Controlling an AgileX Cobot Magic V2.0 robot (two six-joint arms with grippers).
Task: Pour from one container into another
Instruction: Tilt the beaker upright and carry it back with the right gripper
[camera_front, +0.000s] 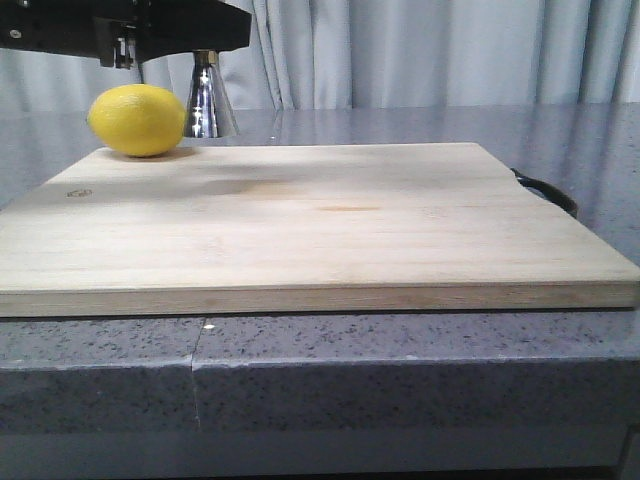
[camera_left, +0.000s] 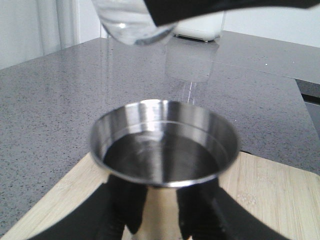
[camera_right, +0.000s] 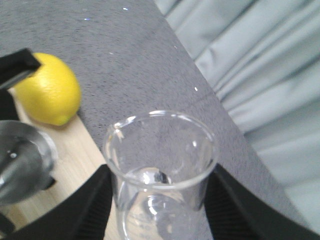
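The steel jigger (camera_left: 164, 142) is held up above the back left corner of the wooden board, and my left gripper (camera_left: 160, 210) is shut on its narrow waist. Its upper cup is open and its inside looks dark. In the front view only its lower cone (camera_front: 210, 105) shows under a black arm. The clear glass beaker (camera_right: 160, 165) is off the board, with my right gripper (camera_right: 160, 205) shut on it. In the left wrist view the beaker's base (camera_left: 132, 25) hangs above and beyond the jigger's rim. I see no stream, and cannot tell whether either vessel holds liquid.
A yellow lemon (camera_front: 137, 120) lies on the board (camera_front: 320, 230) just left of the jigger. A black handle (camera_front: 548, 190) sticks out past the board's right edge. Grey speckled counter (camera_left: 50, 100) surrounds the board, curtains hang behind, and a white box (camera_left: 200, 30) stands far back.
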